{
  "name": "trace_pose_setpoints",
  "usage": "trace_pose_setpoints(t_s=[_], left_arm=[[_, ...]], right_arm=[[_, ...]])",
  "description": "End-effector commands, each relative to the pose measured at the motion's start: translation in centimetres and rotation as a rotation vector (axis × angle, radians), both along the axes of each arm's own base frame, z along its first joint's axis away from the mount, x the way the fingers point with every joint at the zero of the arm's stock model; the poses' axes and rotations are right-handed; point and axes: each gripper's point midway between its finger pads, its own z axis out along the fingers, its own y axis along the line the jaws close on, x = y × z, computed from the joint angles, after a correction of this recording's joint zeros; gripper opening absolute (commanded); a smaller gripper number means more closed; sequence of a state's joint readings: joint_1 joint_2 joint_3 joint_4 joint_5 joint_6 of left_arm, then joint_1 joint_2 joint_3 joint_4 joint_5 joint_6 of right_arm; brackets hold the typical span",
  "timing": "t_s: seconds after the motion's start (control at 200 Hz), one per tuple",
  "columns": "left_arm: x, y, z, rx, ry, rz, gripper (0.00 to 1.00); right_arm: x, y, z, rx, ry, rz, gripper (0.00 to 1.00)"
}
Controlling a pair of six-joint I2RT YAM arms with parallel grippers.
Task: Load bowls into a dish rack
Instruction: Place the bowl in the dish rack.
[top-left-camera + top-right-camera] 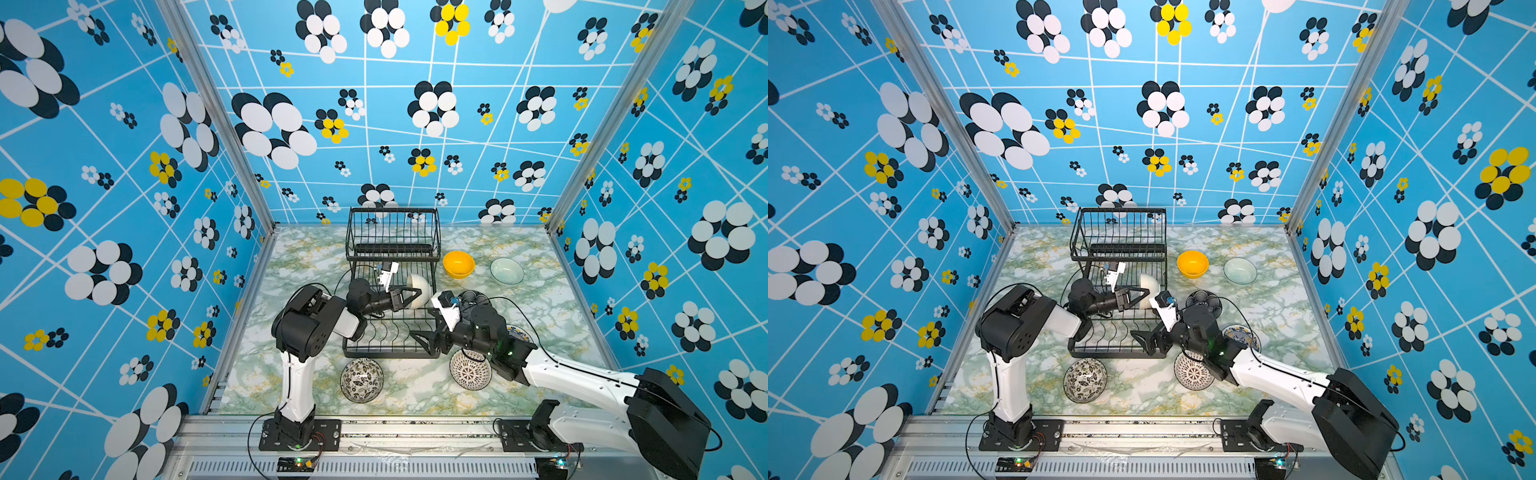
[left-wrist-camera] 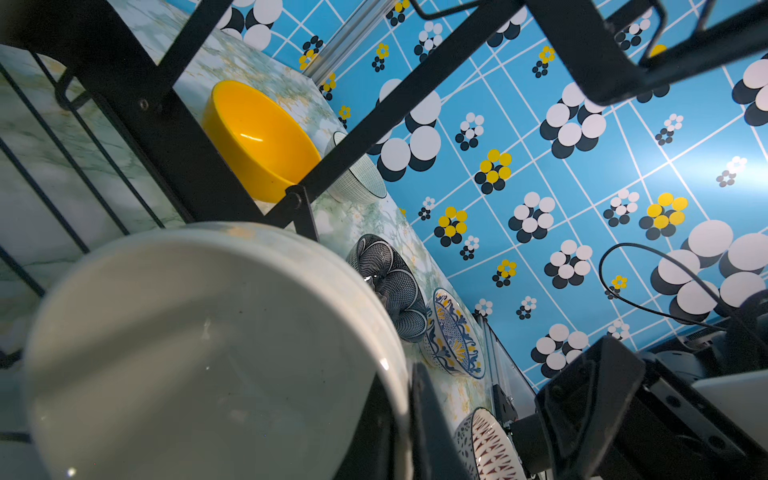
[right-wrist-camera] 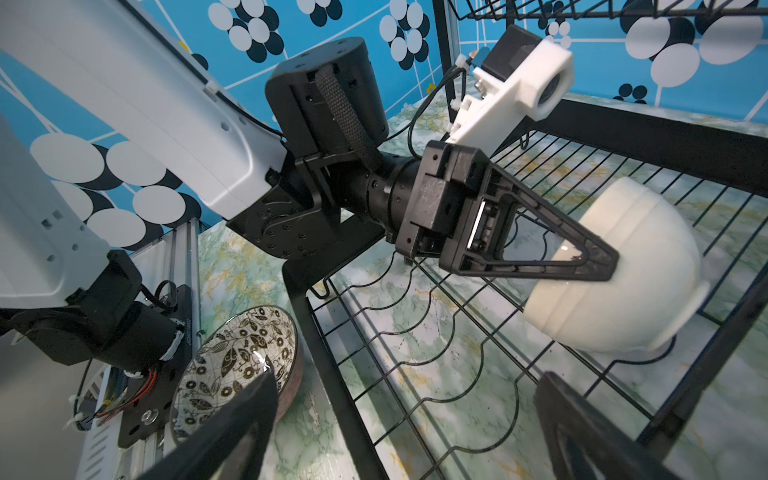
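The left pincer (image 3: 598, 259) grips the cream-white bowl (image 3: 640, 299) by its rim, a sensible hold: it is probably stiff, slick and breakable. The dish rack (image 1: 392, 354) lies just beneath. The right pincer (image 1: 422, 340) gapes empty.

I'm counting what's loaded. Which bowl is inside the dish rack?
The cream-white bowl, tipped on its side in the dish rack's lower tray, rim pinched by the left claw; every other bowl sits on the table.

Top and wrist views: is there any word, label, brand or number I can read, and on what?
None readable.
The dish rack, the cream-white bowl in the left gripper and the black-and-white patterned bowl show no lettering, only ornament.
The circuit board at the left arm's base is too small to read.
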State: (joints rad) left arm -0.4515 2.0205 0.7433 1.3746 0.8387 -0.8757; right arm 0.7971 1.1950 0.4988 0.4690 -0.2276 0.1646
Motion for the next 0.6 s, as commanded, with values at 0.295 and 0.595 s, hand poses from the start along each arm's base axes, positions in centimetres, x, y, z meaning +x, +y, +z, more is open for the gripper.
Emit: trace_pose_setpoints(t_s=[0.295, 0.595], left_arm=[[-0.7, -1.7, 3.3, -0.059, -0.042, -0.062, 0.0], [-0.3, -1.7, 2.6, -0.062, 0.004, -0.06, 0.0]], right_arm=[[0.0, 0.3, 0.3, 0.018, -0.012, 0.02, 1.0], [-0.1, 0.3, 0.3, 0.019, -0.012, 0.023, 1.0]])
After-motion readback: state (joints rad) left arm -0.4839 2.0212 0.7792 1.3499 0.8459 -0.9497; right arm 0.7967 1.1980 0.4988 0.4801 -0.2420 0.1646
